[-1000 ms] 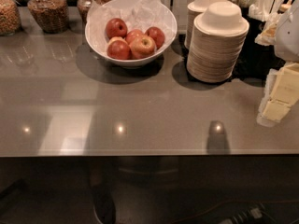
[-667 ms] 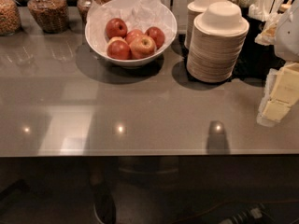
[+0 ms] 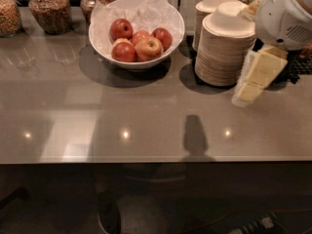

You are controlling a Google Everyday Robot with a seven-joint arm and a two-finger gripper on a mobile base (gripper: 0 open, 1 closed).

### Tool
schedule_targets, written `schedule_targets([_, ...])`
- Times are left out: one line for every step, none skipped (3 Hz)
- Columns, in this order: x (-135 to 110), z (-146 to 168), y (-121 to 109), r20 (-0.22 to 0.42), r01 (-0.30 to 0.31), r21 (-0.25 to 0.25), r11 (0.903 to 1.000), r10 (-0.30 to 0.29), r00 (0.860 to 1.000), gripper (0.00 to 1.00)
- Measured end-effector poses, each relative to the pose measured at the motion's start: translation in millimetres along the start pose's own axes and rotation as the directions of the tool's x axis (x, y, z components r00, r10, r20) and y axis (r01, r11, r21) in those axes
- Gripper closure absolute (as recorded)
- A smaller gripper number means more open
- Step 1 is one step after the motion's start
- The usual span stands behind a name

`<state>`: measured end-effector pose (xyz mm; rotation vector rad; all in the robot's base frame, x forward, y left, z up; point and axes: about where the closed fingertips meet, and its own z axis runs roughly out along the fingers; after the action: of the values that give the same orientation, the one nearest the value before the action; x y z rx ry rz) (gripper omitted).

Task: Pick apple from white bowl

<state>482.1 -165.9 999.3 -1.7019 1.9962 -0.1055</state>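
The white bowl [image 3: 171, 48] stands at the back of the grey counter [image 3: 97, 111], left of centre, lined with crinkled white paper. Several red apples [image 3: 139, 42] lie in it, bunched toward the front. My gripper [image 3: 257, 77] hangs at the right side of the counter, cream-coloured under the white arm [image 3: 285, 13]. It points down and left, just right of the stack of paper plates. It is well to the right of the bowl, touches no apple and holds nothing.
Two stacks of beige paper plates and bowls [image 3: 223, 48] stand between the gripper and the white bowl. Glass jars [image 3: 46, 6] line the back left. A dark tray [image 3: 302, 65] is at the far right. The counter's front edge [image 3: 146, 159] runs across the view.
My arm and gripper have moved left and a little up, from the right edge toward the plate stack. The bowl and apples have not moved.
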Motion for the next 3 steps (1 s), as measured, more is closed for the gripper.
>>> schedule_targets([-40, 9, -31, 0.099, 0.045, 0.062, 0.9971, -0.051, 0.994, 0.0])
schedule_targets([-68, 27, -61, 0.164, 0.049, 0.102, 0.9936, -0.065, 0.984, 0.0])
schedule_targets([-94, 48, -85, 0.19, 0.001, 0.138, 0.9905, -0.028, 0.981, 0.0])
